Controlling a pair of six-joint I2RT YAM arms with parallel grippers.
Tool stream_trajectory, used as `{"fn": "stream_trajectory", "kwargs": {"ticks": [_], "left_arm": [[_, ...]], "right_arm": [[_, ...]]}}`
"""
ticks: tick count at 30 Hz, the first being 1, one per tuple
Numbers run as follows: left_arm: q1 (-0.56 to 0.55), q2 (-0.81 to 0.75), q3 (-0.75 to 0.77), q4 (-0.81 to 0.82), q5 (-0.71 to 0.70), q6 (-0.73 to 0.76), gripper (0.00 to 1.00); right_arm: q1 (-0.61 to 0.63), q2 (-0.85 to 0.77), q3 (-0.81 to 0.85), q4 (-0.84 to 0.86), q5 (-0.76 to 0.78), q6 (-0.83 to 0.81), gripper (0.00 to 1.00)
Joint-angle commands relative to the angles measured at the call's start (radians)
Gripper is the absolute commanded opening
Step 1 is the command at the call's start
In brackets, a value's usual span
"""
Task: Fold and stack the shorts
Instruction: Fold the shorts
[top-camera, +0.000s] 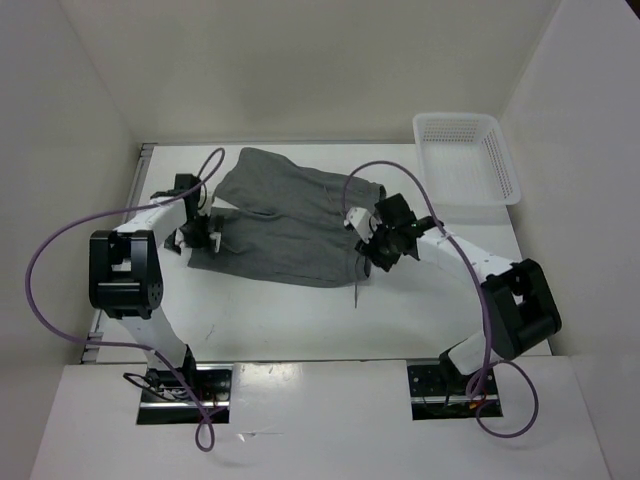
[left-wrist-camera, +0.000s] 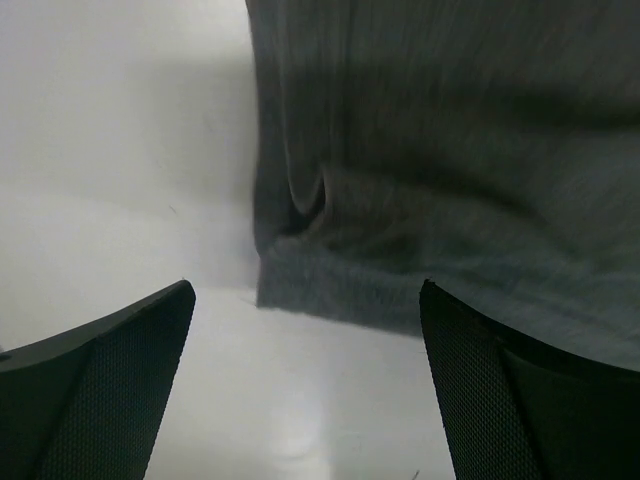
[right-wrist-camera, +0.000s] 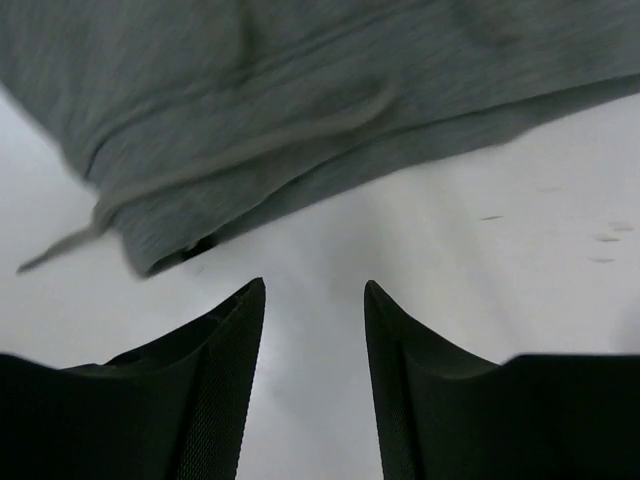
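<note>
The grey shorts (top-camera: 285, 225) lie flat on the table (top-camera: 300, 320) between the arms. The left fingers (left-wrist-camera: 100, 380) are wide apart by a leg hem. The right fingers (right-wrist-camera: 200, 380) are closer together, holding nothing. I think each should pinch an edge low down.

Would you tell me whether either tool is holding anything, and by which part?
Nothing is held: left tool and right tool are open near the shorts.
</note>
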Motion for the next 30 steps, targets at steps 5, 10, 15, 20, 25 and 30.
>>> {"fn": "stream_trajectory", "kwargs": {"ticks": [5,10,15,20,25,30], "left_arm": [[0.095,0.005,-0.163,-0.009,0.053,0.003,1.0],[0.127,0.017,-0.163,0.014,0.096,0.003,1.0],[0.127,-0.003,-0.154,0.045,0.183,0.003,1.0],[0.127,0.035,-0.153,0.045,0.217,0.003,0.76],[0.127,0.118,-0.132,0.006,0.251,0.003,0.35],[0.127,0.143,-0.132,0.006,0.223,0.003,0.03]], "right_arm": [[0.157,-0.024,-0.143,0.021,-0.072,-0.066,0.54],[0.166,-0.004,-0.134,0.106,-0.063,-0.013,0.55],[0.166,0.005,-0.144,0.126,-0.116,0.007,0.61],[0.166,0.015,-0.134,0.104,-0.185,0.05,0.63],[0.166,0.044,-0.123,0.165,-0.217,0.15,0.64],[0.166,0.056,-0.167,0.279,-0.175,0.23,0.14]]}}
